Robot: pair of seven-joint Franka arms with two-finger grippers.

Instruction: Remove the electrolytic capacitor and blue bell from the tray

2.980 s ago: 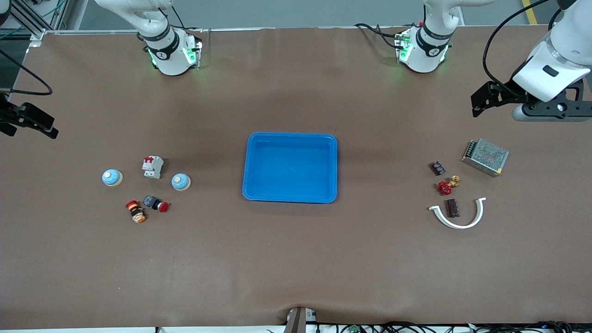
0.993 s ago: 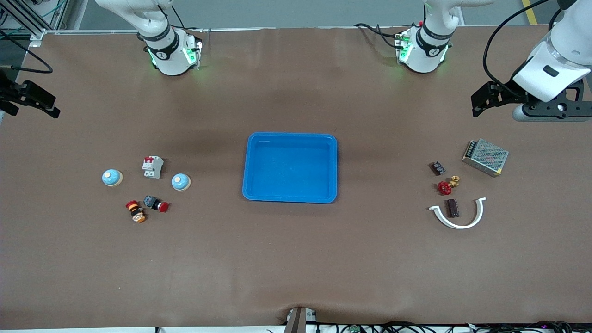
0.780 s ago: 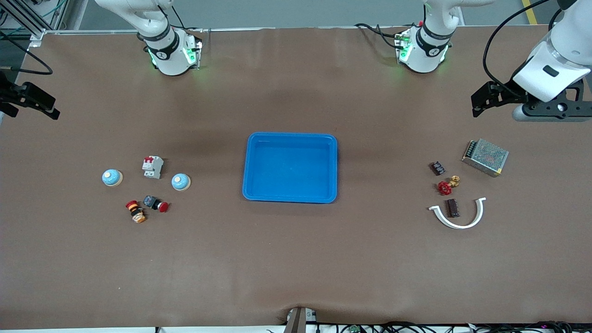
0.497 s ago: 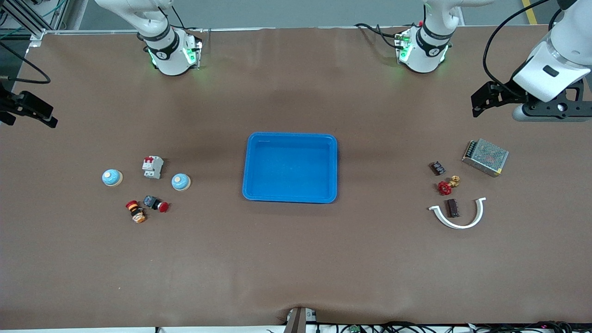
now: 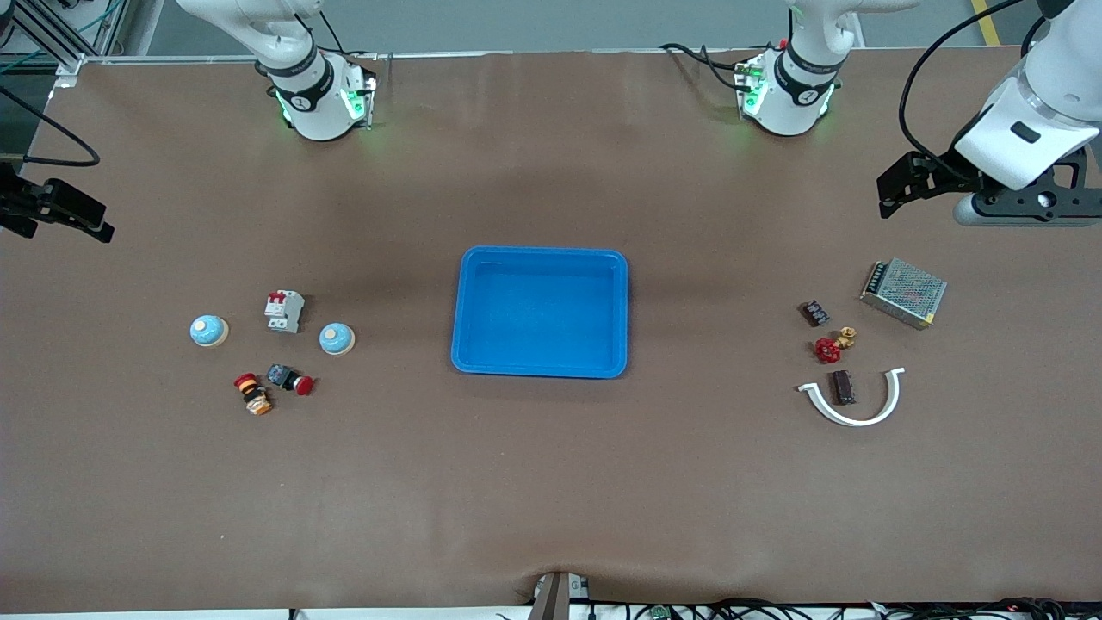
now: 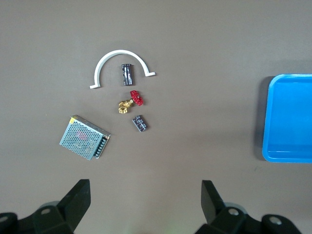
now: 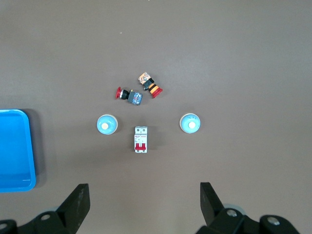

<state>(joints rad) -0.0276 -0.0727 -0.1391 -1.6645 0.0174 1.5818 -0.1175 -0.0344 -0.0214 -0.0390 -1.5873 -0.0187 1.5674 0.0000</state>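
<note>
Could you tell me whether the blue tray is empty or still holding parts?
Empty: the tray shows only its bare blue floor, nothing in it.

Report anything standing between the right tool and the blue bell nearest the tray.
Nothing covers the blue bell. The open right tool hangs over bare table; only the circuit breaker stands close beside a low path.

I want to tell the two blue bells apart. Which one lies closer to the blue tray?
The blue bell beside the red-and-white circuit breaker, on the tray's side. The other bell sits past the breaker, toward the right arm's end of the table.
</note>
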